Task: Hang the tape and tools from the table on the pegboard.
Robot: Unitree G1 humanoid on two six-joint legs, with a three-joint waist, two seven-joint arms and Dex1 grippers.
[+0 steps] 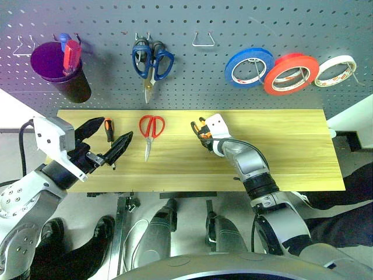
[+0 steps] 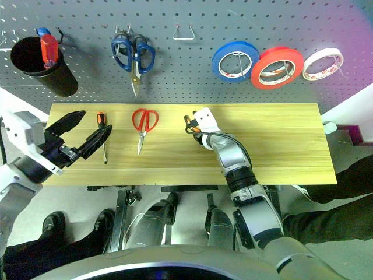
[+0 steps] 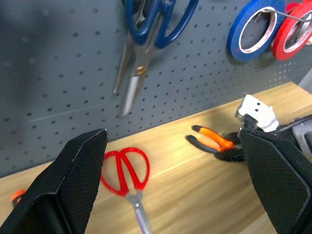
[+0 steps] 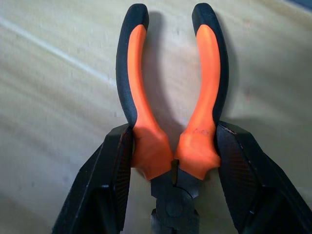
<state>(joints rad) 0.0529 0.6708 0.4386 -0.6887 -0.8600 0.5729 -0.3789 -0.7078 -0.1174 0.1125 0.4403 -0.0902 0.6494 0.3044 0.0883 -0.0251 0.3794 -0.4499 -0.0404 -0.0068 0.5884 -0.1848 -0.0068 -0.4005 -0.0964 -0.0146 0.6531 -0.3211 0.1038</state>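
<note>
The pliers point(image 4: 170, 112), with orange-and-black handles, sit between the fingers of my right gripper point(image 1: 204, 137), which is shut on them near their joint, just above the middle of the wooden table point(image 1: 291, 151). The red-handled scissors point(image 1: 150, 129) lie flat on the table to their left. Farther left lies the slim screwdriver point(image 2: 102, 131). My left gripper point(image 1: 118, 127) hovers open over it, empty. The red-orange tape point(image 1: 291, 73) hangs on a hook of the grey pegboard point(image 1: 192, 76) at the right.
Blue-handled scissors point(image 1: 150, 61) hang on the pegboard, with a bare wire hook point(image 1: 203, 39) to their right. A blue roll point(image 1: 249, 66) and a white roll point(image 1: 335, 70) flank the red tape. A dark cup point(image 1: 58, 70) holding tools hangs at the far left.
</note>
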